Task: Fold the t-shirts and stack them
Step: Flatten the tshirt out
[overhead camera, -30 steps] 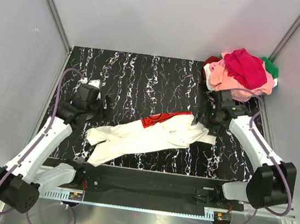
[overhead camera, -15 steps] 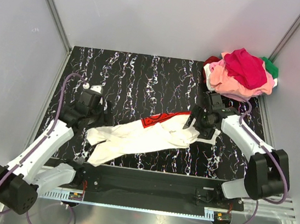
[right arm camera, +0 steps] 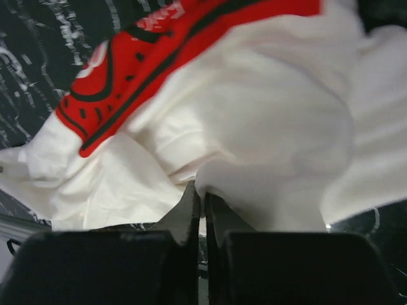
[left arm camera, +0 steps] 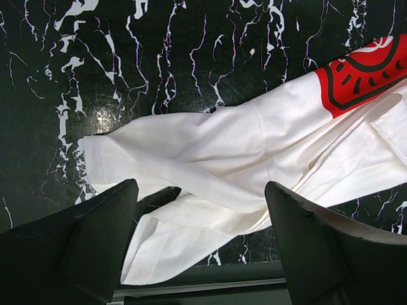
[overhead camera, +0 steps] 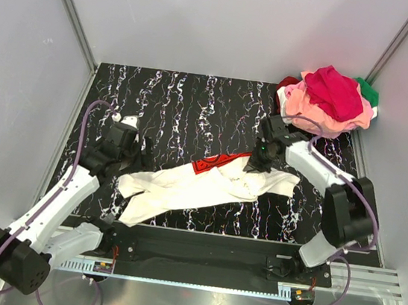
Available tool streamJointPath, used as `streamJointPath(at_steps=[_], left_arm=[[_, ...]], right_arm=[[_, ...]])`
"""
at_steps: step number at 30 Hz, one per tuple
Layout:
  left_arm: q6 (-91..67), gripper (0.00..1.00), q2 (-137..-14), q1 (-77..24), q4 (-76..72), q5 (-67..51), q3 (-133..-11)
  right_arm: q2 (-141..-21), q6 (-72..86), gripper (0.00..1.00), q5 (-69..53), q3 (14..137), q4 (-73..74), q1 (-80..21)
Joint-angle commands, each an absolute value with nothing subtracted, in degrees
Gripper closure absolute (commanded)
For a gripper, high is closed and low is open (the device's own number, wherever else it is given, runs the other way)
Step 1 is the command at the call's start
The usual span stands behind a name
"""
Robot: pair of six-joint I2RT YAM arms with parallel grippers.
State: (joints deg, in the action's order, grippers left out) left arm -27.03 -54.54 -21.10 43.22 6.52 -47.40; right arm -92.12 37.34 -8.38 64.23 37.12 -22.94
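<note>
**R arm swings in over tee's logo edge; L arm waits open**

Near side: L gripper hangs over the white tee's left end, fingers spread wide, nothing in them. It has barely shifted in the last sec. Cloth under it is a crumpled sleeve/hem end, doubled over, lying on the table.

Mid: the tee lies as a long diagonal strip across the table centre, bunched, not spread, not folded. It sits about where it did a sec ago. Its right end flap now shows clear of the arm.

Further back: R gripper has slid left from the tee's right end to the top edge by the red logo. Wrist cam shows the fingers pressed together with a fold of white cloth at the tips, so it reads as clamped on the tee.

Far right corner: pile of pink/magenta/dark red/green tees, unchanged.

Meaning: prob a re-grip to pull the tee flat. Folding not begun, stack not begun, task is early.
</note>
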Motion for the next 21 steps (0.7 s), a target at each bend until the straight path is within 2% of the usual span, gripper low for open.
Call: streamJointPath(at_steps=[1,6,9,10,13,17,21], left_arm=[[-26.54,0.13,-53.09,-21.36,41.04,7.56,-47.64],[-26.28,0.15,-50.63,-21.36,42.10,8.70,-48.25],[-26.11,0.16,-49.92,-21.27,42.71,9.31,-49.91],[-25.76,0.16,-50.10,-21.36,43.32,9.40,-50.53],[-24.70,0.17,-50.71,-21.36,45.17,9.93,-53.26],[-23.73,0.20,-51.50,-22.23,44.21,7.65,-55.10],[-24.78,0.20,-57.28,-25.48,40.36,7.03,-56.77]], right_arm=[[-96.66,37.18,1.00,-9.67,74.40,35.68,-27.76],[-100.98,37.71,1.00,-12.47,90.14,35.26,-35.32],[-105.19,36.40,1.00,-13.36,105.78,36.55,-37.26],[-105.81,36.21,1.00,-10.58,113.39,37.52,-37.27],[-107.05,34.10,1.00,-0.28,122.84,42.09,-35.08],[-106.70,38.66,1.00,0.97,119.99,47.80,-24.46],[-100.30,38.85,1.00,0.26,104.00,41.67,-19.25]])
